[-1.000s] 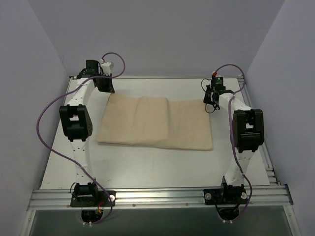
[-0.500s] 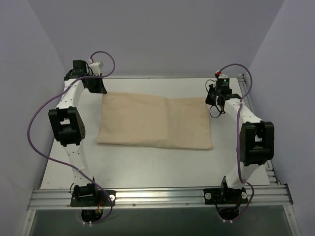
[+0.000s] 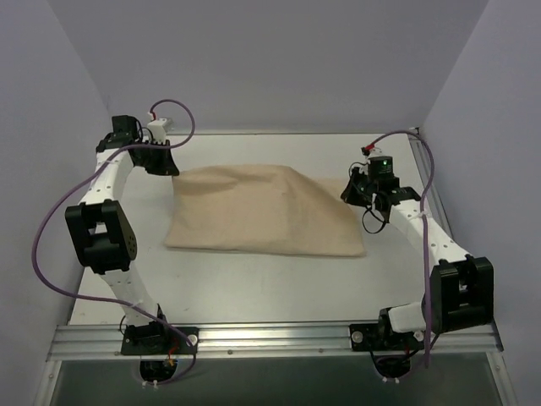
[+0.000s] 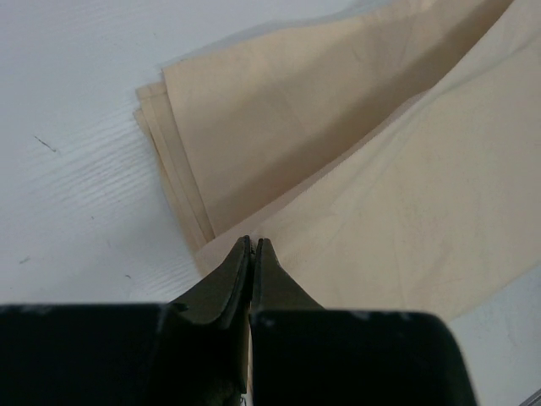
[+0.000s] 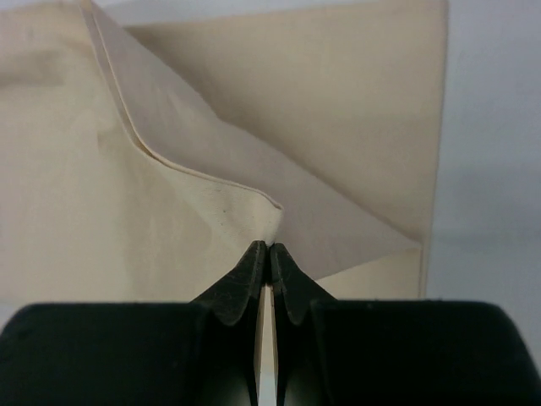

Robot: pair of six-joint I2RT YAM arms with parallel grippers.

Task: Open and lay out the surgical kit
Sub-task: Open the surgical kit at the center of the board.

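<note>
Rear edge of the beige cloth wrap (image 3: 262, 216), partly lifted a second ago, now tents up off the table (image 3: 254, 288) centre; left gripper (image 3: 172, 167) and right gripper (image 3: 352, 193) each clench its top layer at a far corner (soft, light, limp: likely best pinched by flap corners)

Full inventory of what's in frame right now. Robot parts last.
cloth wrap: one, beige, middle of the table
table: one, white, under the cloth wrap
rail: one, silver, near edge of the table
walls: three, pale lilac, left, right and far sides
cables: two, purple, one looping along each arm
arms: two, white and black, either side of the cloth wrap
left pincer: one, black, shut on the cloth wrap's far left corner
right pincer: one, black, shut on a lifted fold at its far right
</note>
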